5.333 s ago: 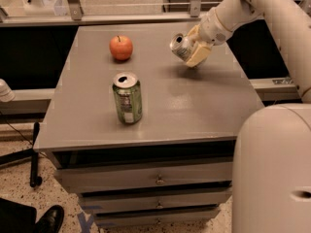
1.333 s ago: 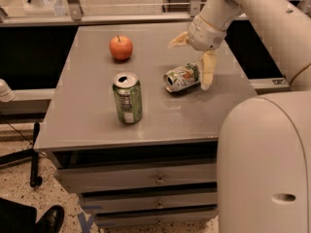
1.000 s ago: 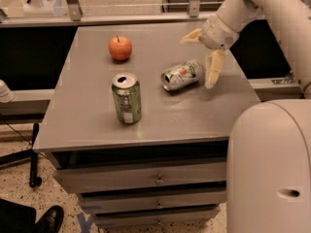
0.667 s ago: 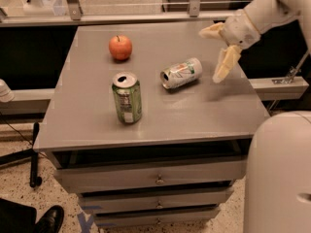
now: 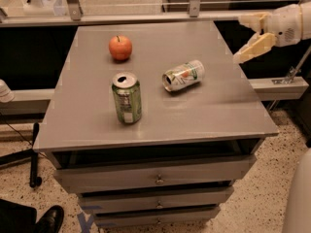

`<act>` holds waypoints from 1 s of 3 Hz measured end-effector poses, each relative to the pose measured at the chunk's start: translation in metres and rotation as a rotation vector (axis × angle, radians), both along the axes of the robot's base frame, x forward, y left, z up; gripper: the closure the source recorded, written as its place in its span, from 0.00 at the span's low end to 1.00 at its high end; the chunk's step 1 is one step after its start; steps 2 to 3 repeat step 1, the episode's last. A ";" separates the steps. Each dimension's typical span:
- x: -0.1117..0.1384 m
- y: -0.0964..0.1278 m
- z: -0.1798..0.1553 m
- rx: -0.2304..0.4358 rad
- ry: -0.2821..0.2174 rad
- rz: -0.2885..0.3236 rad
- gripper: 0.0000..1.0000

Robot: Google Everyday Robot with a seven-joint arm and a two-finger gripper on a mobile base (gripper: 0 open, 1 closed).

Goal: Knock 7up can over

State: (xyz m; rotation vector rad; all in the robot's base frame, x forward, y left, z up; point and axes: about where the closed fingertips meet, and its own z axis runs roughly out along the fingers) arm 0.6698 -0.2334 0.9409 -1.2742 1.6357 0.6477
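Observation:
The 7up can (image 5: 183, 75), pale silver-white with green markings and a small red spot, lies on its side near the middle right of the grey table (image 5: 218, 106), its silver top pointing left. My gripper (image 5: 249, 38) is open and empty. It hangs in the air past the table's right edge, well to the upper right of the can and apart from it.
A darker green can (image 5: 127, 98) stands upright left of the 7up can. A red apple (image 5: 120, 47) sits at the back left. The table is a drawer cabinet with several drawers (image 5: 155, 178). A shoe (image 5: 48, 220) shows at the bottom left on the floor.
My gripper held the can up at the back right, then the can came to lie on its side on the table. The gripper has since drawn away to the right, off the table.

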 end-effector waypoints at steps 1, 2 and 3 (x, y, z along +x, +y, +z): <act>0.002 -0.004 0.005 0.029 -0.004 -0.022 0.00; 0.002 -0.004 0.005 0.029 -0.004 -0.022 0.00; 0.002 -0.004 0.005 0.029 -0.004 -0.022 0.00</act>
